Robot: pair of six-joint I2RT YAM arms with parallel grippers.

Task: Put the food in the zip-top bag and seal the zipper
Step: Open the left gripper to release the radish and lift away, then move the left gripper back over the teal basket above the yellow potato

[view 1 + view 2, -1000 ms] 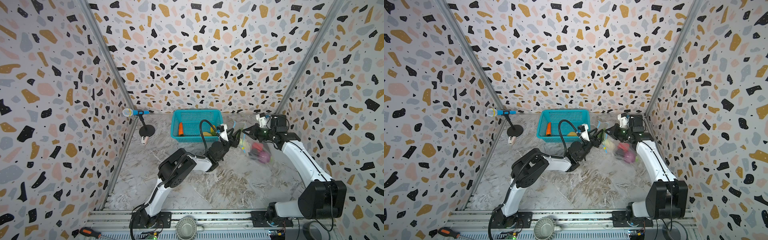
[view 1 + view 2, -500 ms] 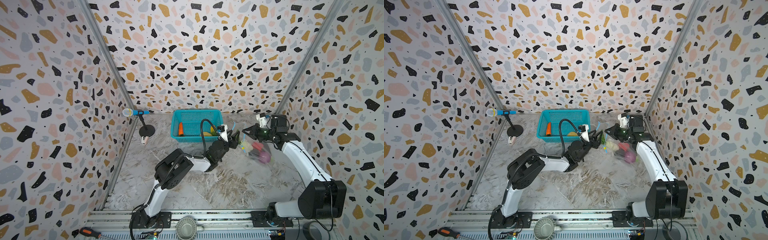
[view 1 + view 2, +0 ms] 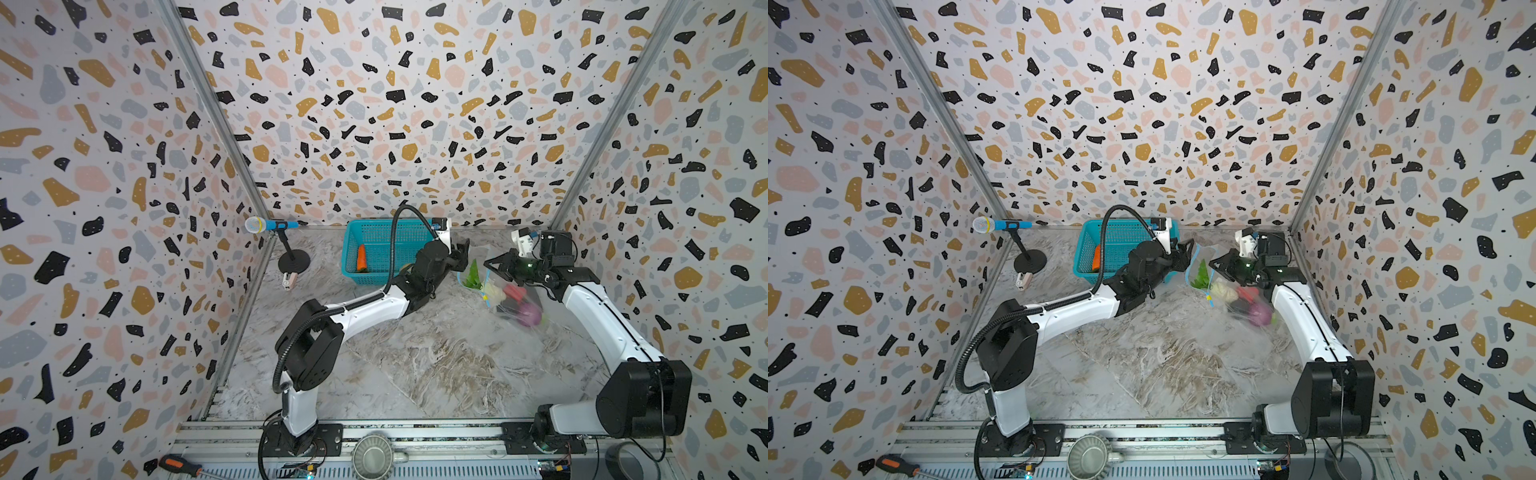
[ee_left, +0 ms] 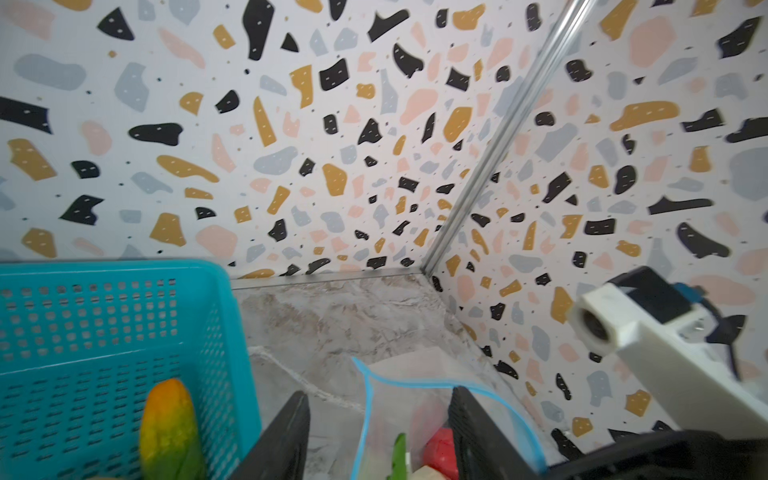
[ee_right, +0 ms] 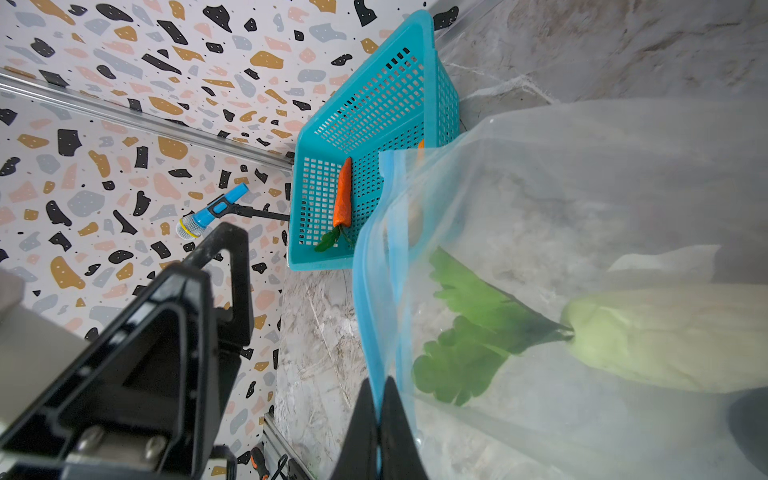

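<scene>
Blue zipper (image 5: 374, 316) pinched by right fingers (image 5: 359, 440); left fingers (image 4: 286, 440) apart, clear of it.

Both top views look down steeply from high above the front rail (image 3: 415, 430), side by side and facing the back wall, so they share nearly the whole scene: the marble floor (image 3: 415, 361), both arms, the teal basket (image 3: 374, 243) and the zip-top bag (image 3: 509, 305). The left wrist camera rides low and close behind the left gripper (image 4: 378, 399), facing the back right corner, with the basket's wall alongside and the bag's mouth just ahead. The right wrist camera sits right against the bag behind the right gripper (image 5: 377, 386), looking across to the basket and the microphone (image 5: 208, 214).
</scene>
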